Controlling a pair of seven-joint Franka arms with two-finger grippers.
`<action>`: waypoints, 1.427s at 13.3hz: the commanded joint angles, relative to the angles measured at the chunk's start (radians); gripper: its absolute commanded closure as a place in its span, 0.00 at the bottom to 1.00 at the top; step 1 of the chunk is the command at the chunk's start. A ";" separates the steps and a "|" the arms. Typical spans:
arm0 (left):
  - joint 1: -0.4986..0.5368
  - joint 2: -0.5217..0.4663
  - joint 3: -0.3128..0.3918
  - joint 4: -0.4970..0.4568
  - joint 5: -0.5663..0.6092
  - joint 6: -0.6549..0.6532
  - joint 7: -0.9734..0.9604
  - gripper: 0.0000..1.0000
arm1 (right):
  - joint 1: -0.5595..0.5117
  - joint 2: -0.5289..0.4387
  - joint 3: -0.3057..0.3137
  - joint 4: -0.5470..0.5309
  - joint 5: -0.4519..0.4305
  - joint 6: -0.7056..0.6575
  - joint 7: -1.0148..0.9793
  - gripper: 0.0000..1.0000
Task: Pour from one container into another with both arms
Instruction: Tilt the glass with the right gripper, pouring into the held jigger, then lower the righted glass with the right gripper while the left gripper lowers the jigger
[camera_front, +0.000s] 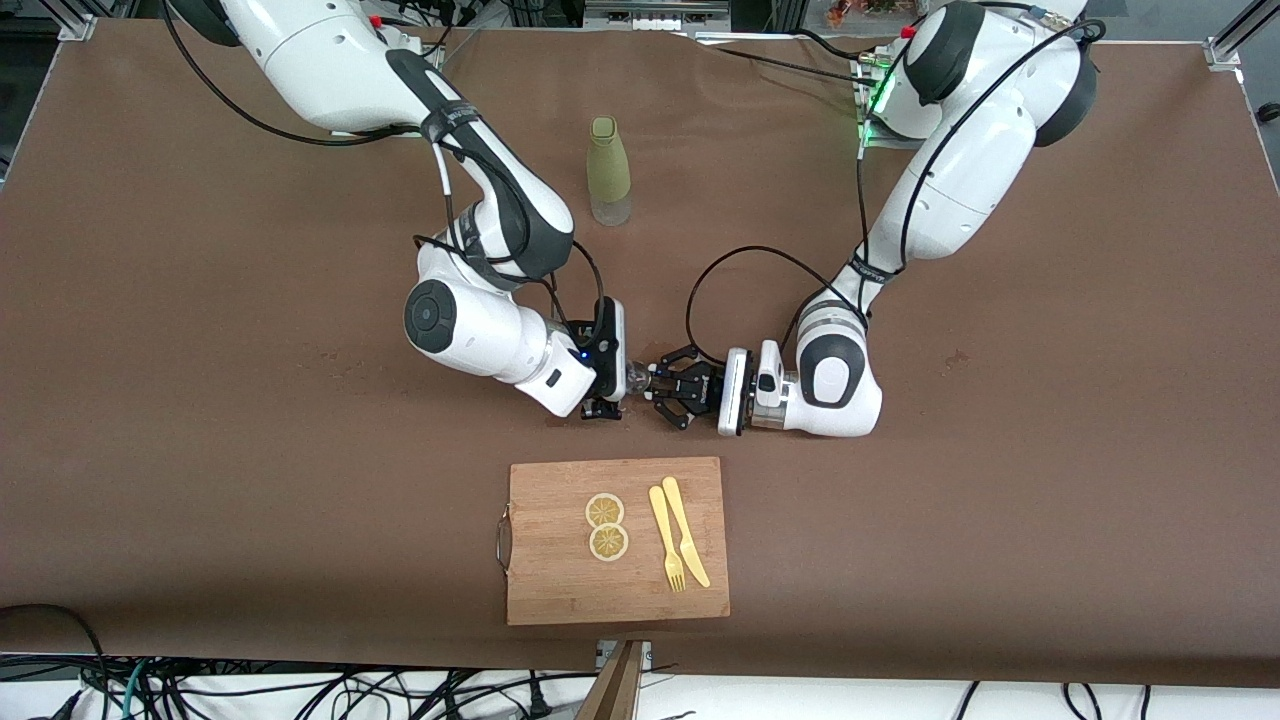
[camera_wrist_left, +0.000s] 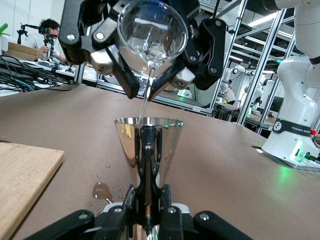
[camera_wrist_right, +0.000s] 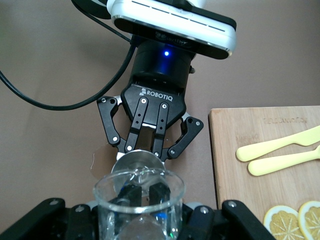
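Front view, scanned from the right arm's end across: right gripper (camera_front: 607, 385) low at mid-table, clamped on a clear glass beaker (camera_wrist_left: 152, 37) and tipped toward the other hand so the lip hangs above the target. Meeting it head-on, left gripper (camera_front: 668, 388), fingers closed narrow round the waist of a steel jigger (camera_wrist_left: 148, 145), held upright directly under the beaker's lip to catch the flow. Thin stream (camera_wrist_left: 144, 102) seen falling from beaker into the jigger's mouth; pour judged under way, not finished. Height gap kept small, presumably to limit splashing.

Underneath the two grippers, on the brown table (camera_front: 1000, 480), a small puddle (camera_wrist_left: 101, 191) and scattered droplets — some spill already, so aim likely a touch off or rim dribbling.

Over by the robots' bases from the grippers, a green bottle (camera_front: 609, 170) standing upright, well apart, not in the way. Toward the camera from the grippers, a wooden cutting board (camera_front: 560, 580) with two lemon slices (camera_front: 606, 525), a yellow fork (camera_front: 667, 540) and knife (camera_front: 686, 530) lying on it; near the pour yet apart from it, at risk only from wider spatter. Nothing between beaker and jigger.
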 joint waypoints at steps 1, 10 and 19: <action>-0.016 0.012 0.006 0.025 -0.040 0.019 0.019 1.00 | 0.000 -0.039 -0.001 -0.040 -0.009 -0.019 0.015 1.00; -0.012 0.010 0.012 0.023 -0.037 0.016 0.031 1.00 | -0.060 -0.060 -0.001 -0.032 0.156 -0.177 0.003 1.00; 0.121 -0.011 0.133 0.002 0.029 -0.245 0.145 1.00 | -0.299 -0.071 -0.006 -0.033 0.452 -0.406 -0.241 1.00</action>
